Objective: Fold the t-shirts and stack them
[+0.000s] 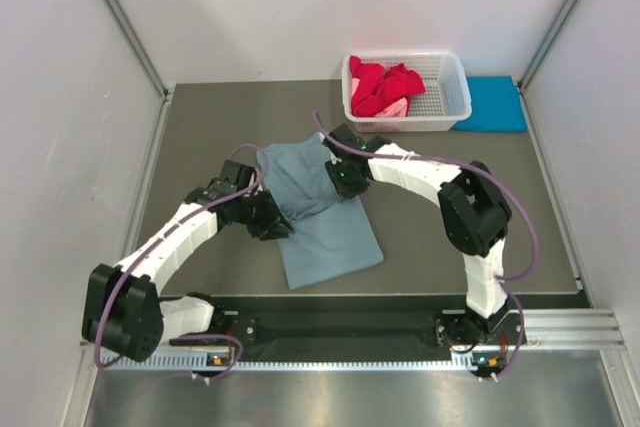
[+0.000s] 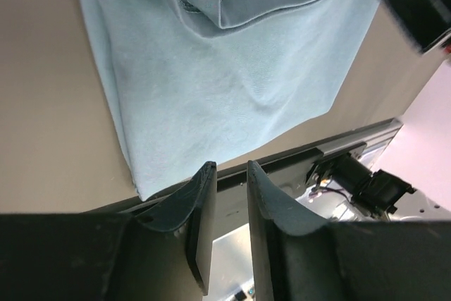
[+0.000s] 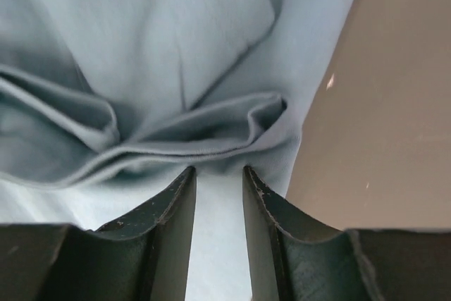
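Observation:
The large grey-blue t-shirt (image 1: 320, 217) lies partly folded in the middle of the table, its upper part bunched. My left gripper (image 1: 272, 224) sits at the shirt's left edge; in the left wrist view (image 2: 227, 170) its jaws are slightly apart and empty, with the shirt (image 2: 232, 82) ahead of them. My right gripper (image 1: 343, 179) rests on the shirt's right side; in the right wrist view (image 3: 218, 170) its jaws are apart, their tips against a bunched fold (image 3: 204, 139). Red (image 1: 378, 85) and pink (image 1: 396, 107) shirts lie in the basket. A folded turquoise shirt (image 1: 492, 105) lies at the back right.
The white lattice basket (image 1: 457, 97) stands at the back of the table, against the turquoise shirt. Grey walls close in both sides. The arms' base rail (image 1: 340, 327) runs along the near edge.

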Robot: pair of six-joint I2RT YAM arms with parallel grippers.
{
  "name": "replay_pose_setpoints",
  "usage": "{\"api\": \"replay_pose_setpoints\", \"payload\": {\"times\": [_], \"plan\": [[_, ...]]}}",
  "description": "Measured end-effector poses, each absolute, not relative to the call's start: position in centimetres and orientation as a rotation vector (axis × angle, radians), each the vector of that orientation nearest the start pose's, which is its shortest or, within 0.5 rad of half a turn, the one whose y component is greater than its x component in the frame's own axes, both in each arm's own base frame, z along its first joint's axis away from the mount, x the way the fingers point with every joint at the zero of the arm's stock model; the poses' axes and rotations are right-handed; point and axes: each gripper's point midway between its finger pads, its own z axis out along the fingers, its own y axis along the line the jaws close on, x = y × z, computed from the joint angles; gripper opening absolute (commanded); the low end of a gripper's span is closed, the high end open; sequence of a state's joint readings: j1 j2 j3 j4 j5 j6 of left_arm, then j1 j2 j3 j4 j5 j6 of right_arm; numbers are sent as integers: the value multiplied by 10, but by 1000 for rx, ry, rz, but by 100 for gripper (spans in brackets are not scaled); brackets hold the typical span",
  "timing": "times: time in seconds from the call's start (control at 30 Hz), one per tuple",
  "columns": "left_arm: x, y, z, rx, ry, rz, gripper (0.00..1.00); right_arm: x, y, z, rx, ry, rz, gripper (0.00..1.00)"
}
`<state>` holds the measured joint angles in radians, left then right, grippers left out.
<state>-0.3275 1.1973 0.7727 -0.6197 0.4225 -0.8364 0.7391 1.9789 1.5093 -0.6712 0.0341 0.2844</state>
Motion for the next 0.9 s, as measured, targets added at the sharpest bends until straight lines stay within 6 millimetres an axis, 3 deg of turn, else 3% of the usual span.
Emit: {"api": "replay_pose_setpoints", "payload": {"times": [0.23,0.6,0.77,0.9], "plan": [[223,-189,93,-507,2806,-930,29,339,312,56,-593,2646,248,33],[277,-214,64,-471,2845,-953,26,350,307,41,-555,2682,249,33],[299,-209,46,-442,2857,-862,23,356,310,39,-550,2684,276,33],[316,-192,36,-457,2845,-779,22,359,312,34,-553,2684,288,33]]}}
